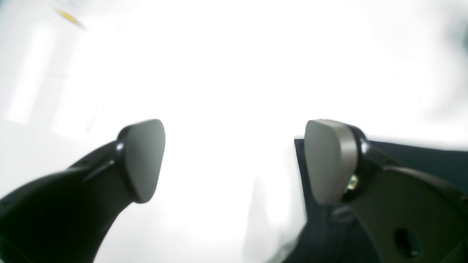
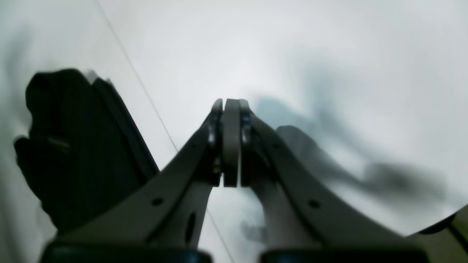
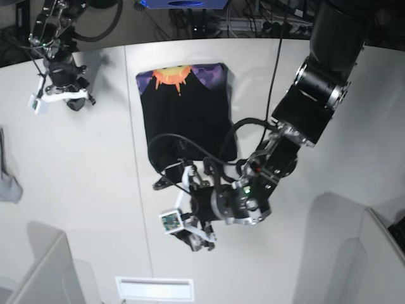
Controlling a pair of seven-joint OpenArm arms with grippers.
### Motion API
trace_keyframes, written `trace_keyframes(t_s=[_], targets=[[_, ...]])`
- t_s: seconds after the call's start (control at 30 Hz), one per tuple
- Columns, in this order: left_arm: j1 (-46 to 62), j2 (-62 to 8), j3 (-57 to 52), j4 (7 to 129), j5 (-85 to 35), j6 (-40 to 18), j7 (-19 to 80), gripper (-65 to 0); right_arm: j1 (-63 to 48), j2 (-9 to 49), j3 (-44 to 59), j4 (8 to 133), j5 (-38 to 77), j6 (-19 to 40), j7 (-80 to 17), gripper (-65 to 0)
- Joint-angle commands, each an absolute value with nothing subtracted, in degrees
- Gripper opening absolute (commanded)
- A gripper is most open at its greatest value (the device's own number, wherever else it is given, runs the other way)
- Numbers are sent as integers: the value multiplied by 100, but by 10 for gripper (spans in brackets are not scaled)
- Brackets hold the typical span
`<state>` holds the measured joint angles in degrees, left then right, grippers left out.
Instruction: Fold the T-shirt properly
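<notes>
While T-shirt (image 3: 186, 114) lies folded on counter (image 3: 329, 253):
left gripper (image 1: 234, 160): jaws released beside cloth;
right gripper (image 2: 231, 142): jaws clenched, empty

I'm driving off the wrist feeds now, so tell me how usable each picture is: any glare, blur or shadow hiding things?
Left wrist: table blown out white, only the open left gripper and a T-shirt edge readable. Right wrist: soft and blurred, dim, arm shadows on the table; shut right gripper clear enough. Base: evenly lit and sharp, T-shirt print visible.
</notes>
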<state>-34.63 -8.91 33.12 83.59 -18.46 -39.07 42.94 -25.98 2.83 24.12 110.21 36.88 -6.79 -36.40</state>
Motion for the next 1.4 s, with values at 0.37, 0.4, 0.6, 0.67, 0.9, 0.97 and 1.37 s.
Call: trace_keyframes(t_s=[0.37, 0.4, 0.6, 0.67, 0.9, 0.97, 1.37], targets=[[-84, -2132, 48, 11257, -963, -3899, 4259, -650, -3099, 303, 2009, 11284, 1991, 927, -2862, -650], [145, -2132, -215, 11248, -963, -3899, 4259, -650, -3213, 303, 1991, 11319, 1991, 998, -2686, -650], [1490, -2281, -1253, 11248, -954, -3925, 3793, -650, -3802, 347, 2009, 11327, 1974, 1279, -2088, -650], [2079, -2352, -1446, 11187, -919, -3934, 2923, -650, -3960, 347, 2018, 11327, 1974, 1376, -2026, -650], [3802, -2607, -1842, 10738, -910, -3934, -470, -650, -4479, 356, 2018, 11538, 1965, 1578, -1912, -650], [4075, -2607, -1921, 10607, -910, -3934, -708, -650, -4629, 444, 2018, 11538, 1965, 1578, -1912, -650], [5534, -2615, -1587, 9007, -901, -3925, -734, -650, -6413, 629, 2070, 11521, 1965, 1578, -2378, -650]])
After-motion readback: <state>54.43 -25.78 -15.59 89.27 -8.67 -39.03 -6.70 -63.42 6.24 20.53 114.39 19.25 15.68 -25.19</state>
